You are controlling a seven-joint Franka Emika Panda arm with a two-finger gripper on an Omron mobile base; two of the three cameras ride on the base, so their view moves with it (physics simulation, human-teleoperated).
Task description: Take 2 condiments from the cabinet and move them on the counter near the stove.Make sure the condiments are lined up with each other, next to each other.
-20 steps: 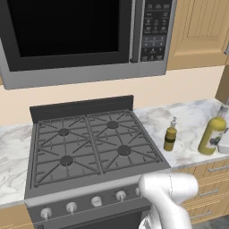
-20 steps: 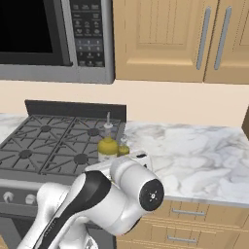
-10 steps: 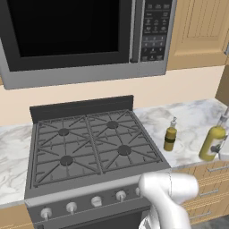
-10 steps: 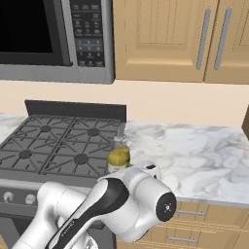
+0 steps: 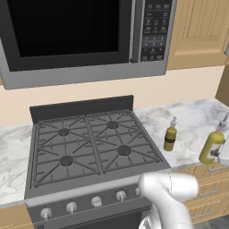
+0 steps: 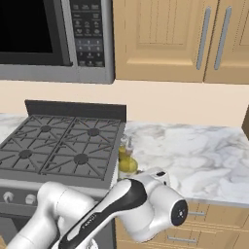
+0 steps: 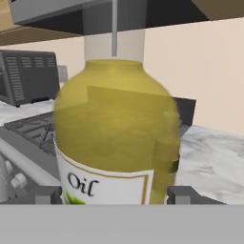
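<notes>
A bright yellow oil bottle (image 7: pixel 116 138) with a white label sits between the gripper's (image 7: pixel 113 195) two dark fingertips (image 7: pixel 45 194), one on each side of its body; the fingers are spread to the bottle's width and appear to pinch it. In the left base view that yellow bottle (image 5: pixel 211 146) is held up over the front edge of the marble counter (image 5: pixel 192 125), right of the stove (image 5: pixel 89 143); the darker olive-green bottle (image 5: pixel 170 136) stands upright just beside the stove, apart from the yellow one.
</notes>
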